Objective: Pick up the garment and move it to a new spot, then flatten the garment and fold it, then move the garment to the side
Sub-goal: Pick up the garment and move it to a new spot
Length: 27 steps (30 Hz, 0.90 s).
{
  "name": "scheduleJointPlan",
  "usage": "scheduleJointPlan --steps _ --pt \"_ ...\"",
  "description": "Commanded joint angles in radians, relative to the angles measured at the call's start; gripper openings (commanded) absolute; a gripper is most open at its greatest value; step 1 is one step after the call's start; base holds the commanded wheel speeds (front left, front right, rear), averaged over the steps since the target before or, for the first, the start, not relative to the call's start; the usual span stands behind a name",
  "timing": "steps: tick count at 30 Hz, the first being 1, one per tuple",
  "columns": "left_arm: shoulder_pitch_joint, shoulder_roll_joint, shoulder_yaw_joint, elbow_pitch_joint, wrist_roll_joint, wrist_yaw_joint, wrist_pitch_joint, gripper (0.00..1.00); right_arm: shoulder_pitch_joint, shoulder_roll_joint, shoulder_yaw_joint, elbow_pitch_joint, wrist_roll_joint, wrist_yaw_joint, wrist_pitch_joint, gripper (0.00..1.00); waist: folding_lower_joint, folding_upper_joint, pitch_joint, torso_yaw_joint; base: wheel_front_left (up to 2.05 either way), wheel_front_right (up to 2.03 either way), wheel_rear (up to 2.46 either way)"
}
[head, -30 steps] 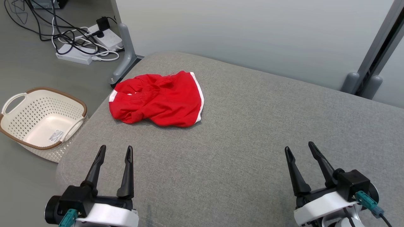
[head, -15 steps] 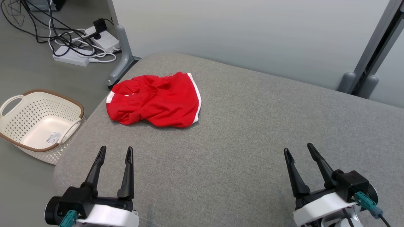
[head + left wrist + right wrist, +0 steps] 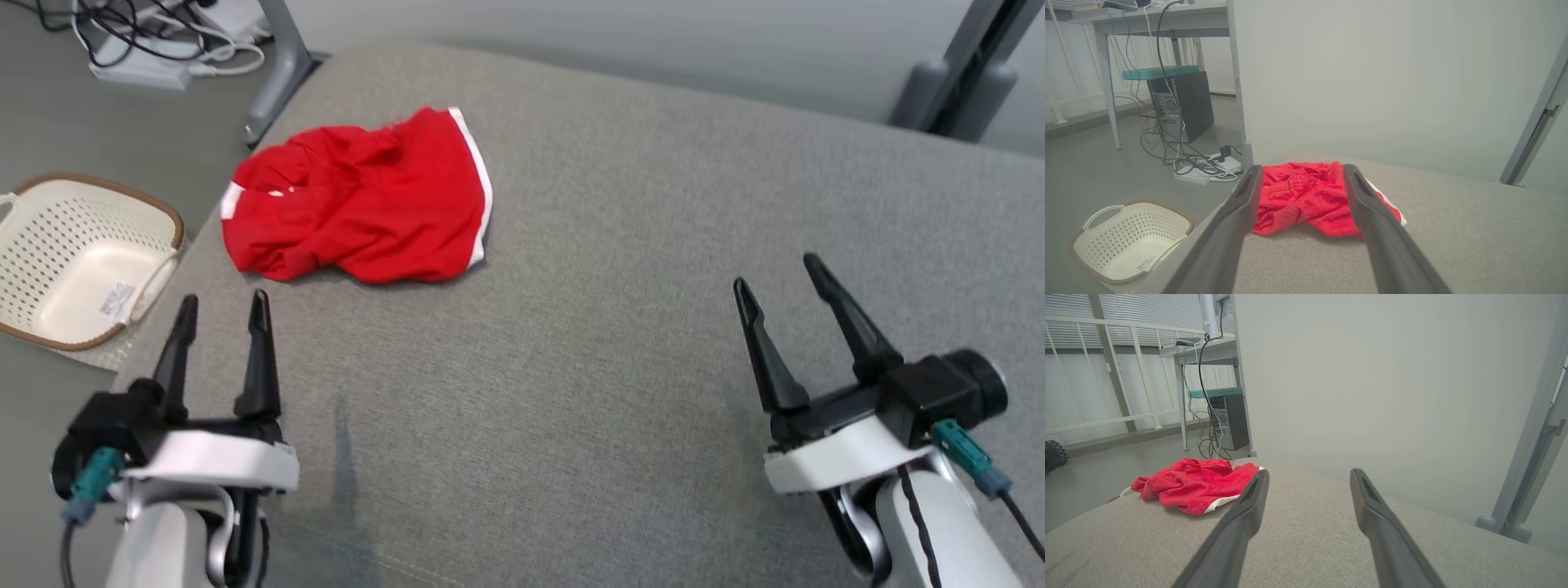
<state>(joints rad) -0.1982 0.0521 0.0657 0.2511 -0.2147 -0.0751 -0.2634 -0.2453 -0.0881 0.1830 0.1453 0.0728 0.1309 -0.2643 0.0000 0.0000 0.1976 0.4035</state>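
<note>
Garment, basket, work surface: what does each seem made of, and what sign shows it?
Garment: soft matte red cloth, probably; it lies crumpled in folds, with white trim. Basket: likely moulded cream plastic, perforated walls, brown rim. Surface: grey woven fabric, flecked weave visible.

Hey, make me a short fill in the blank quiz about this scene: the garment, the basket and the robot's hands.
The crumpled garment on the grey cushion is ____ with white trim.
The cream basket stands on the ____ beside the cushion.
The left hand and the right hand hover with fingers ____, holding nothing.
The garment lies nearer the ____ hand.
Missing words: red; floor; open; left.
</note>
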Motion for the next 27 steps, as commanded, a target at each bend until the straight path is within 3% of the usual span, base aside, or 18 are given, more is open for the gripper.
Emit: scheduleJointPlan --steps 1,6,11,19,27 --pt "-0.049 0.018 0.015 0.022 0.012 -0.015 -0.001 1.00 -0.025 -0.015 0.004 -0.012 -0.014 0.000 0.000 1.00 0.0000 0.0000 0.085 -0.031 0.00 0.00 0.00" --pt "-0.206 0.076 0.054 0.141 0.008 -0.046 -0.001 1.00 -0.090 -0.034 0.031 -0.062 -0.051 0.000 0.000 1.00 0.0000 0.0000 0.189 -0.055 0.00 0.00 0.00" --pt "-0.344 0.136 0.016 0.297 -0.021 -0.054 0.002 1.00 -0.125 -0.053 0.042 -0.094 -0.086 0.000 0.000 1.00 0.0000 0.0000 0.248 -0.067 0.00 0.00 0.00" --pt "-0.587 0.274 -0.195 0.544 -0.209 -0.055 0.179 1.00 -0.170 -0.051 0.057 -0.149 -0.122 0.000 0.000 1.00 0.0000 0.0000 0.322 -0.105 0.00 0.00 0.00" --pt "-0.714 0.329 -0.353 0.669 -0.359 -0.056 0.297 1.00 -0.182 -0.055 0.073 -0.154 -0.132 0.000 0.000 1.00 0.0000 0.0000 0.355 -0.138 0.00 0.00 0.00"
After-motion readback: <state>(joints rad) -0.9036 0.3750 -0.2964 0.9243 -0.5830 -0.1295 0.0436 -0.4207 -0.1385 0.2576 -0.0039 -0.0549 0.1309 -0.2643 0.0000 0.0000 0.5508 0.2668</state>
